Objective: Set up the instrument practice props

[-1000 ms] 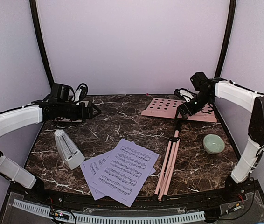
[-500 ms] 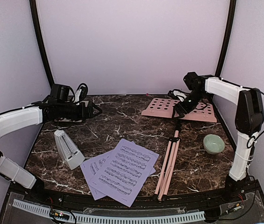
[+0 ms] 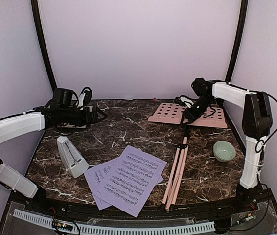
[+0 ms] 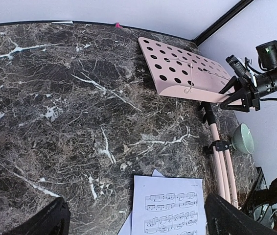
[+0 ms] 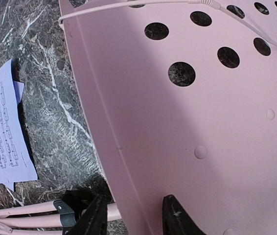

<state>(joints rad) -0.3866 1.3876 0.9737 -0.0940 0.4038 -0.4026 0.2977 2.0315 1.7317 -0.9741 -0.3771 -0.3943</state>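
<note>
Bowl (image 3: 224, 150) sits at 3 o'clock on the table (image 3: 128, 129), its hollow plain green. The music stand (image 3: 170, 112) lies flat, plate at 1 o'clock, folded legs running toward 5. The right gripper (image 5: 134, 203) straddles the plate's lower lip, fingers (image 5: 177, 218) partly closed; whether they pinch it I cannot tell. The left gripper (image 3: 98, 116) hovers at 10 o'clock, spread wide, holding nothing. Two music sheets (image 3: 131, 178) overlap at 6, the metronome (image 3: 71, 155) upright at 9.
</note>
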